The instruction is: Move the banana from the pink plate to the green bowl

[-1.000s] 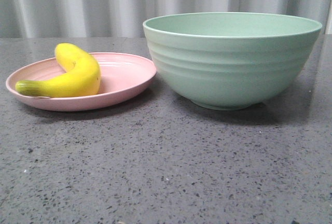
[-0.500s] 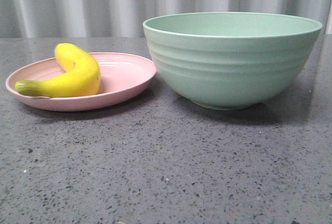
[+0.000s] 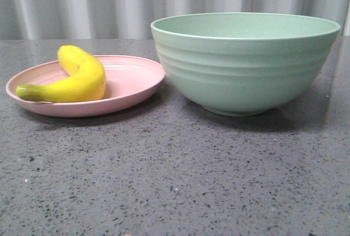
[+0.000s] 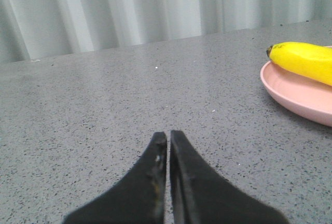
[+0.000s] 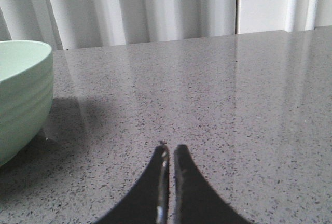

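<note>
1. On the left of the front view: a shallow, round, matte pale-pink plate with faint concentric ridges, resting flat on a speckled dark-grey stone-look tabletop.
2. Lying on that plate's left half: a short, plump, glossy bright-yellow banana, curved, greenish stem end pointing toward the plate's left rim.
3. Just right of the plate, rims close but whether touching cannot be told: a deep, round, pale mint-green bowl with horizontal ribbed bands outside, standing much taller than the plate.
4. Behind it all: a pale, vertically pleated curtain.
5. Left wrist view: black, tapered left gripper low over bare tabletop, tips pressed nearly together, nothing between them.
6. Same view: banana's dark tip and the plate's rim off to the side at the frame edge, well apart from those tips.
7. Right wrist view: right gripper, black tips likewise closed up with only a sliver of gap, holding nothing, over bare tabletop.
8. Same view: only the bowl's ribbed wall at the frame edge, apart from the tips; banana out of sight here.
</note>
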Tool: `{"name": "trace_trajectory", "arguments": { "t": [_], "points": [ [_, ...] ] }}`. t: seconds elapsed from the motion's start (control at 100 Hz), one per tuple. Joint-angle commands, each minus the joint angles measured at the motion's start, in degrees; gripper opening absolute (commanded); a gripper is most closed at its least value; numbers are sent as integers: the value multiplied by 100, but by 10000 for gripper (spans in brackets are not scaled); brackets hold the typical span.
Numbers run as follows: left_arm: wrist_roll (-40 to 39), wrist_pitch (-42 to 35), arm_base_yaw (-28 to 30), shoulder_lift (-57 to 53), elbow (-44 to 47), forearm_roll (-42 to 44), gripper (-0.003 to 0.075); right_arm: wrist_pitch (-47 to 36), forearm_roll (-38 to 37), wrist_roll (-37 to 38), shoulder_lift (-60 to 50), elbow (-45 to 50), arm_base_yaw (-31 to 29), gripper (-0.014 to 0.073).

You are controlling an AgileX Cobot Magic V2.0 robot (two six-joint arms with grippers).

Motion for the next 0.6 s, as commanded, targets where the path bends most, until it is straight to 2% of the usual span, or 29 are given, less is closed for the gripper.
{"name": "trace_trajectory", "arguments": {
  "t": [0.0,0.59],
  "points": [
    [-36,-488,17,-166,51,0,-20,-469,-20,-15,-103,130,-35,-63],
    [-36,-696,17,-166,51,-32,-20,-515,-20,-15,-103,130,-35,-63]
  ]
}}
